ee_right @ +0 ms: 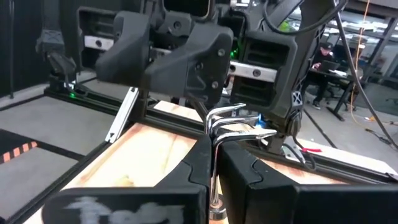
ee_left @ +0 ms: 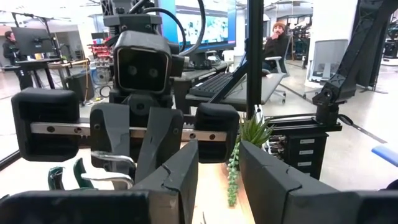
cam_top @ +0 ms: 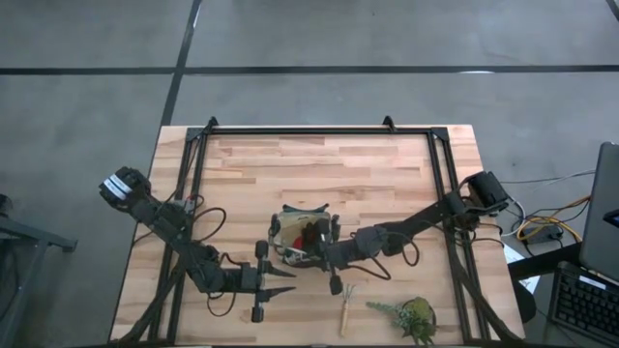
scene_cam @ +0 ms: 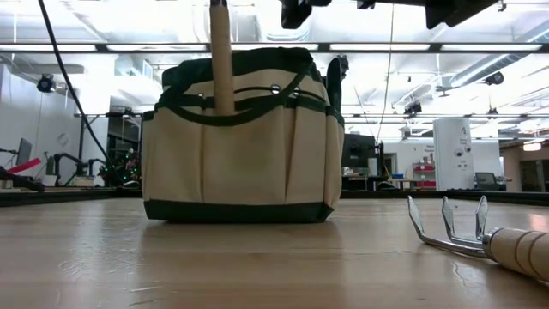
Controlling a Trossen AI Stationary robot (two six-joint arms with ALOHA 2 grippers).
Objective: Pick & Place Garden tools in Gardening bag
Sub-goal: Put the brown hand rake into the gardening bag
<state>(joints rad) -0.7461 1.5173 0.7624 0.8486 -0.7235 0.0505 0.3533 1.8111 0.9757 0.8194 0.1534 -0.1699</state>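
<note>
The tan gardening bag with a dark green rim stands on its base mid-table; it also shows in the low view. A red-and-black bundle lies inside it. My right gripper is over the bag's near side, shut on a wooden-handled metal fork tool. My left gripper is open and empty, just near-left of the bag, fingers pointing toward the table's right. A second wooden-handled fork tool lies flat on the table, near right of the bag. My right gripper pinches the fork tool's thin metal shank between its two fingers, just under the curved tines. The tool hangs upright, tines up, wooden handle down. The handle's lower end is at the rim of an outer pocket on the bag's near side.
A green leafy plant clump lies near the table's near right corner. The second fork's tines point up at the right of the low view. A black frame rail runs around the table. People sit at desks beyond the table.
</note>
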